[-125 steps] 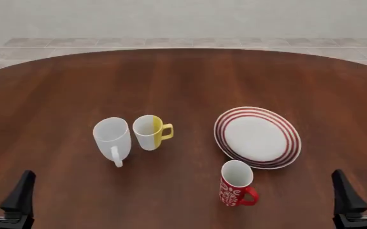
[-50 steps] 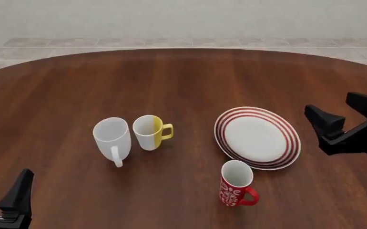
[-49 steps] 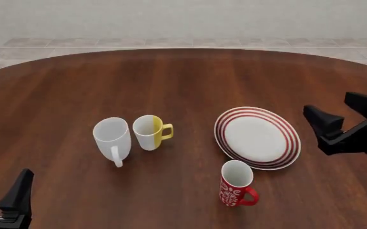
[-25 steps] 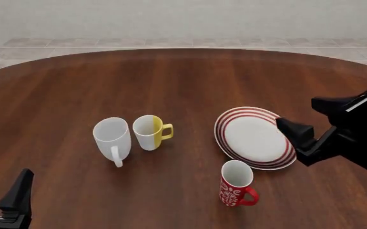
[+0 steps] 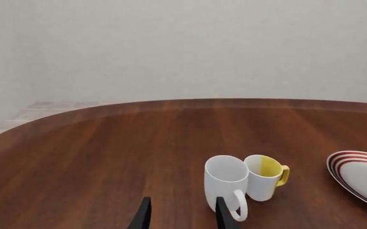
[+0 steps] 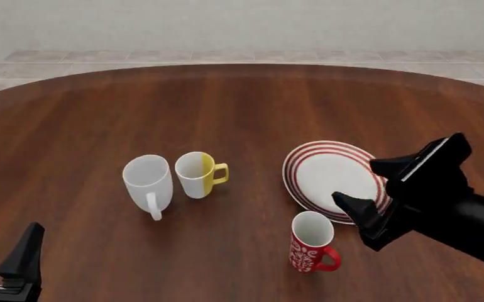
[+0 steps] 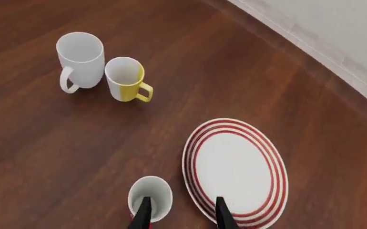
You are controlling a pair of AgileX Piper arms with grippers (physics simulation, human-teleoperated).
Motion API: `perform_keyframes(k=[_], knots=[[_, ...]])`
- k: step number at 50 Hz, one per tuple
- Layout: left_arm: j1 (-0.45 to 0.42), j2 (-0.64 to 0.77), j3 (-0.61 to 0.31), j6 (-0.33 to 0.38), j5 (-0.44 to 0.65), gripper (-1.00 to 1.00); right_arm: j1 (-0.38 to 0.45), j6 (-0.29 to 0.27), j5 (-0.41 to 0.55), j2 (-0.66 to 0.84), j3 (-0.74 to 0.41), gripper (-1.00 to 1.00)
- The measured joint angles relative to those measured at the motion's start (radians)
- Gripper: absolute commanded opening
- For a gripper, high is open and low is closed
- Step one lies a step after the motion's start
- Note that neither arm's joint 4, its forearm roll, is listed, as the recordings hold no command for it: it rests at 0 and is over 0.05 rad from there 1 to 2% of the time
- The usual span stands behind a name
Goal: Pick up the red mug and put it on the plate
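One red mug [image 6: 312,242] upright near surface's front edge | rigid, glossy ceramic, I judge chip-prone | my right claw [image 6: 369,190] wide | pinch rim wall, beside plate [image 6: 339,180].

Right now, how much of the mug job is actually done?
Nothing is finished. The red mug stands on the table beside the plate, which holds nothing. The right gripper is open above and beside the mug, gripping nothing. Gripping, lifting and placing remain. The left gripper sits idle.
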Motion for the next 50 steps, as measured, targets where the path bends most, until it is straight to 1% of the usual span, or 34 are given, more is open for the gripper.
perform_keyframes(k=[10, 24, 33, 41, 50], knots=[[0.0, 0.0, 0.002, -0.001, -0.002, 1.0, 0.043, 0.021, -0.002, 0.019, 0.021, 1.0], [0.002, 0.0, 0.0, 0.001, -0.001, 1.0, 0.087, 0.069, -0.024, 0.046, 0.059, 1.0], [0.001, 0.0, 0.0, 0.0, 0.002, 1.0, 0.096, 0.098, -0.036, 0.053, 0.087, 1.0], [0.0, 0.001, 0.003, -0.002, 0.0, 1.0, 0.085, 0.125, -0.051, 0.048, 0.115, 1.0], [-0.002, 0.001, 0.001, -0.003, 0.003, 1.0, 0.072, 0.142, -0.059, 0.034, 0.148, 1.0]])
